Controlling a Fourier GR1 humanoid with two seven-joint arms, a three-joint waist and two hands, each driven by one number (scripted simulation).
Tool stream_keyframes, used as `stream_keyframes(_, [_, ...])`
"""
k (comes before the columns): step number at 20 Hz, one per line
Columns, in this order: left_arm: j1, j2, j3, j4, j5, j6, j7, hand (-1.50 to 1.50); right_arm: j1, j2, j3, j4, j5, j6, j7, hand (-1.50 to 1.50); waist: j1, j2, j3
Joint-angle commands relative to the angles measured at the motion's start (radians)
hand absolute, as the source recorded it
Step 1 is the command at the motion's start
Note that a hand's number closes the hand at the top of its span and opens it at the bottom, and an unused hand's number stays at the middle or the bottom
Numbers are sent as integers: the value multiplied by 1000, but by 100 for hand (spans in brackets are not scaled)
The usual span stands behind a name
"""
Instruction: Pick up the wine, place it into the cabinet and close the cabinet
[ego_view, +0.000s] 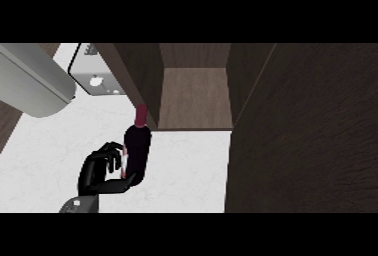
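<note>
The dark red wine bottle (137, 150) sits in our black left hand (100, 172), fingers and thumb curled round its lower body, above the white counter (44, 160). We see its neck reaching the near edge of the open dark wooden cabinet (196, 95), whose door (310, 135) stands at right.

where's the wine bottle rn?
Head view, left of centre: the wine bottle is upright in the left hand, whose fingers curl round it, just in front of the open cabinet.
</note>
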Motion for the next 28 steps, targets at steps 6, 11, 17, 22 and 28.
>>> stream_keyframes(6, [-47, -59, -70, -218, -54, 150, 289, 150, 82, -13, 1, -173, -63, -8, 57, -150, -5, 0, 0])
stream_keyframes(11, [3, -96, -139, -413, -99, 219, 456, 150, 89, -3, -3, -131, -57, 10, 13, -150, 0, 0, 0])
stream_keyframes(17, [-103, -107, -163, -369, -161, 249, 549, 150, 41, 36, 56, -137, -7, -39, 80, -150, -2, 2, -1])
stream_keyframes(22, [-185, -132, -225, -363, -253, 356, 650, 150, 77, -16, -28, -166, -83, 6, 63, -150, -18, 1, -1])
stream_keyframes(28, [-251, -132, -296, -338, -195, 443, 694, 150, 33, -10, -36, -106, -94, 11, 53, -150, -34, 6, -2])
